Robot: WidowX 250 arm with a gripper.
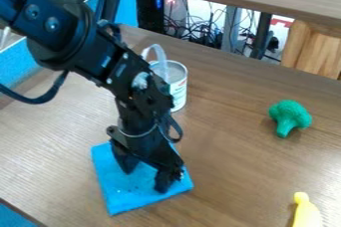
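1. Looking down on the desk (233,171), you find the gripper (144,180) over the blue cloth (121,196), with the arm (80,47) entering from the upper left.
2. Check the pincer state: the two fingers are spread, with blue fabric visible between them. You cannot tell whether the tips press on the fabric or sit just above it.
3. Locate the cloth: it lies flat, roughly rectangular, toward the desk's near left edge. One of its corners points toward that edge.
4. Note the white can (178,91) standing upright between the cloth and the desk's far edge. The arm partly hides it from you. A pale, curved strip (158,52) shows at its rim.
5. Identify the green broccoli (290,115) on the right side, nearer the desk's far edge than the cloth is, well apart from the gripper. Its stem points toward you.
6. Identify the yellow banana (307,215) on the near right side, its narrow tip toward the far edge.
7. Observe the cables (206,32) behind the desk's far edge.
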